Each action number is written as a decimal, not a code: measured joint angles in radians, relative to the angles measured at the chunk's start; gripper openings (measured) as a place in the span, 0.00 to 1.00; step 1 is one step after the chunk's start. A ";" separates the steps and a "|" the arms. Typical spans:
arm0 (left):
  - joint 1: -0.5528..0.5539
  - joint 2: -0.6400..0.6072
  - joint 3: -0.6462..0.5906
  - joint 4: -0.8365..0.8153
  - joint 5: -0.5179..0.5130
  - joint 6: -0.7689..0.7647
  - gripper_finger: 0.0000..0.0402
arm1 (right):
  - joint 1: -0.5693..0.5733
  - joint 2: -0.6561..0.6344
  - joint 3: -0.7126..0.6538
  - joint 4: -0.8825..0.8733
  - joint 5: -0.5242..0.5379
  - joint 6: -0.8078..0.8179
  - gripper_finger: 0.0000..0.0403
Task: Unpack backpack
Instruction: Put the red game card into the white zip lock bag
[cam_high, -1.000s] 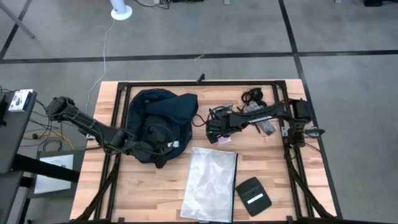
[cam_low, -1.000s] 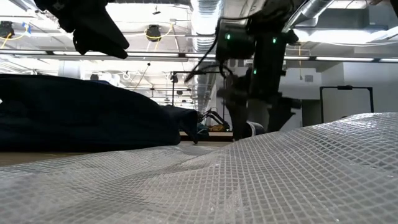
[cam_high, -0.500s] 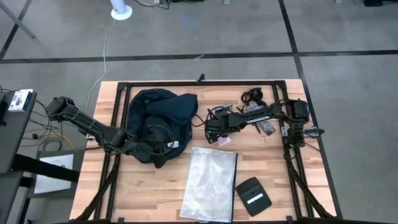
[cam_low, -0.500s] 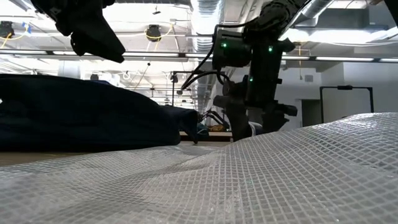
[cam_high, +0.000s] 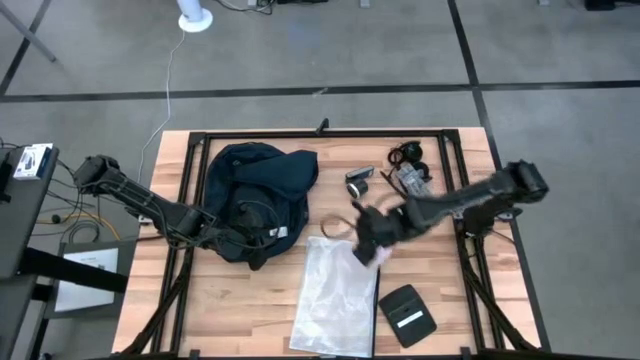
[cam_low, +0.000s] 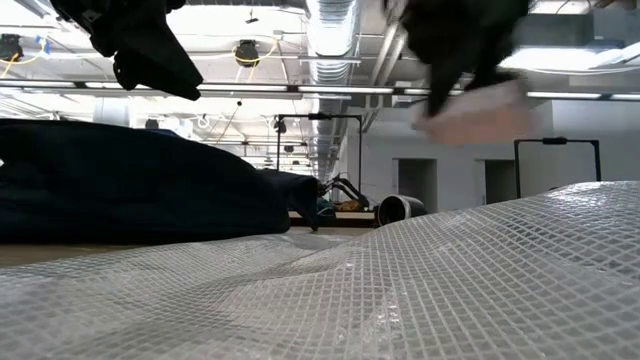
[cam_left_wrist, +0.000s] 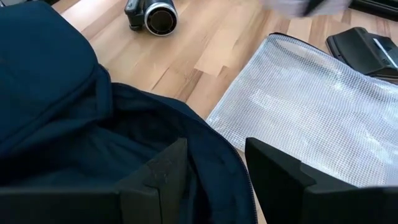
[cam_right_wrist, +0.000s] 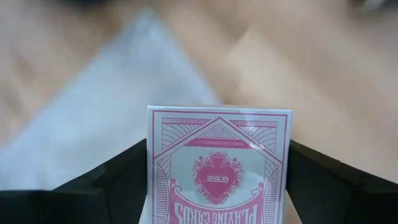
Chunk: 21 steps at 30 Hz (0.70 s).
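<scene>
Carrying a pack of playing cards clamped between its fingers, the right hand has swung from beside the backpack to above the mesh pouch; the left hand, fingers apart, holds nothing at the backpack's opening on the counter. Judged: one more item is out.

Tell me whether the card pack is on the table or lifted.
Lifted. The right gripper holds the card pack between its fingers, above the clear bag; the low view shows it in the air.
</scene>
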 joint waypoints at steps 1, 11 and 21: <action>0.000 0.000 0.000 0.001 0.000 -0.002 0.38 | 0.044 -0.015 0.000 -0.034 0.000 0.018 0.76; 0.001 0.044 0.001 0.126 0.231 0.006 0.38 | 0.346 0.055 -0.001 -0.156 -0.064 0.068 0.78; 0.000 0.340 0.001 0.382 0.545 0.181 0.38 | 0.260 0.206 -0.001 -0.121 -0.246 -0.178 0.78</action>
